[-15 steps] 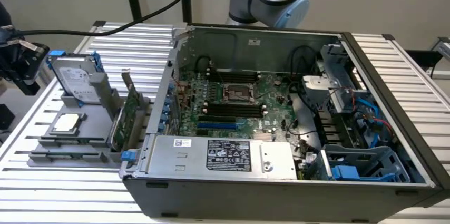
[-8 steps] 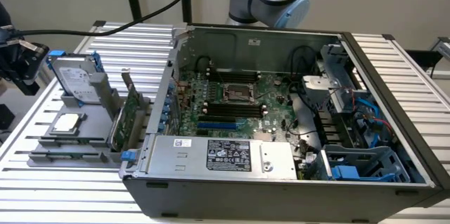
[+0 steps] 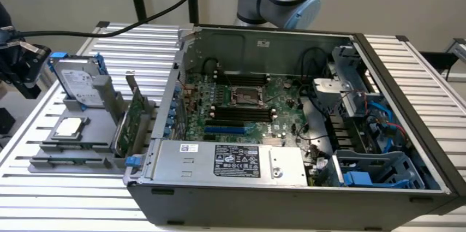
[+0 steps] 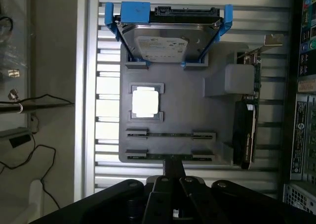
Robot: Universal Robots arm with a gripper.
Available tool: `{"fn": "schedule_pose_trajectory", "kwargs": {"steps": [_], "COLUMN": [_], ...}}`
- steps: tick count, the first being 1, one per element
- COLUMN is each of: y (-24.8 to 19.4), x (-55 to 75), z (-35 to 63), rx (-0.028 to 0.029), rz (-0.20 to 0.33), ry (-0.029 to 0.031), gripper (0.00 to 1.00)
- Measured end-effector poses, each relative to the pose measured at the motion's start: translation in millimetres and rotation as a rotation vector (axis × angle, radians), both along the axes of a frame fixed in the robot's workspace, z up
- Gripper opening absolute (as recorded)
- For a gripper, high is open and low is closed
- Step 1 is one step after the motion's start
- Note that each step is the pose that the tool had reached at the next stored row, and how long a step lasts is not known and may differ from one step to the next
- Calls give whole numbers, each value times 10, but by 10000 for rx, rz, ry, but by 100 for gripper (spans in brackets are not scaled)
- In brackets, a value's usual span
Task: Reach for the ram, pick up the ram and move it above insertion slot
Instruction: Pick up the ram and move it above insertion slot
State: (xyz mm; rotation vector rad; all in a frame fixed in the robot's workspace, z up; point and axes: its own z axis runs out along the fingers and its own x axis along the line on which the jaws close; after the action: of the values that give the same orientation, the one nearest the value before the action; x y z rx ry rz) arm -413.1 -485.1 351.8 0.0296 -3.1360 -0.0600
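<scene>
ram (image 4: 157,156) rests in tray (image 4: 185,103); closed gripper (image 4: 173,164) hovers above (apart)

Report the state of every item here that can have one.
gripper: shut, empty, above the gray fixture.
ram sticks: both on edge in the fixture's slots, untouched.
hard drive: standing in the fixture.
processor chip: flat in its recess.
expansion card: on edge in the fixture.
computer case: side open, motherboard exposed.
</scene>
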Motion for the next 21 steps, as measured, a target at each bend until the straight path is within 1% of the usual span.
{"fn": "schedule_pose_trajectory", "kwargs": {"steps": [2, 4, 21], "y": [0, 0, 0], "x": [0, 2, 3], "z": [-1, -1, -19], "rx": [0, 1, -1], "rz": [14, 265, 3357], "ry": [-1, -1, 0], "gripper": [11, 11, 11]}}
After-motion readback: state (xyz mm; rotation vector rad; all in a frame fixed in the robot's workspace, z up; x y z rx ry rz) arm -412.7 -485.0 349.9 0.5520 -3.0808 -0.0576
